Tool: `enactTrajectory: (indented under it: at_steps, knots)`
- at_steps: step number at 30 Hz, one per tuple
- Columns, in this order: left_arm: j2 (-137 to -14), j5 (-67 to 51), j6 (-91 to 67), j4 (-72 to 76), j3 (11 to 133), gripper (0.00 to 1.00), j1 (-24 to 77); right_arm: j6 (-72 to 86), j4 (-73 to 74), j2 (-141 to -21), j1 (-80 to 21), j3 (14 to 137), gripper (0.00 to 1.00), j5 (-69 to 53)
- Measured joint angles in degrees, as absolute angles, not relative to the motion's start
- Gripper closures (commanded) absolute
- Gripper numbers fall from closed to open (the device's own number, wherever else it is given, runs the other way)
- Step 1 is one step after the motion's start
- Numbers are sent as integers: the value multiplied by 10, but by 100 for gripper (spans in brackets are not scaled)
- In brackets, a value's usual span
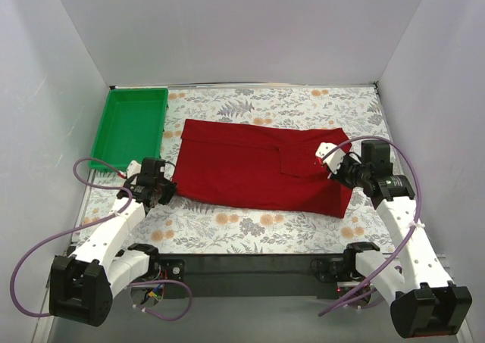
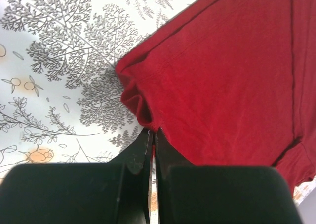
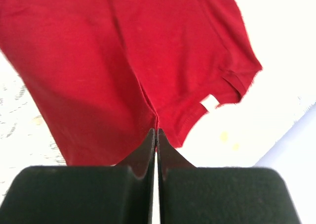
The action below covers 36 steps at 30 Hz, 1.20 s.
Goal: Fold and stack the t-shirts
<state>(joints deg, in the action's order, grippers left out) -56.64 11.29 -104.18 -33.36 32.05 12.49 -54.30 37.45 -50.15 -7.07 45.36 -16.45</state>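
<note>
From above, the dark red t-shirt [image 1: 261, 169], soft cloth folded into a long rectangle, lies on the leaf-printed surface [image 1: 250, 233] between both pincers. The left pincer [image 1: 168, 185] meets one end and the right pincer [image 1: 331, 163] the other. A green plastic tray [image 1: 130, 127] sits beyond the left one.

Left wrist: the tips are pressed together, pinching a bunched corner.

Right wrist: the tips are likewise closed on the hem, with a white tag [image 3: 210, 103] just ahead.

- No text, brand, number or sign legible in any of the three views.
- Small white tag [image 3: 210, 103] at an edge of the t-shirt [image 3: 123, 61]: looks blank, any print too small to read.
</note>
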Motion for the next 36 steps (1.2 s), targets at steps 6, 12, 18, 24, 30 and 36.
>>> enactTrajectory:
  at_steps: [6,12,18,24,30,36]
  knots:
    - [-575,115,-1039,-329,344,100,123,-542,360,-509,-17,479,99,-176]
    - [-596,116,-1031,-319,356,100,115,-542,349,-520,29,492,99,-200]
    - [-627,115,-1022,-309,380,100,108,-543,342,-523,53,497,99,-230]
    - [-657,113,-1013,-293,407,100,104,-542,333,-525,66,515,99,-261]
    - [-688,110,-1004,-279,436,100,98,-537,315,-548,68,547,99,-281]
    - [-700,102,-997,-270,440,100,97,-516,330,-578,68,579,99,-362]
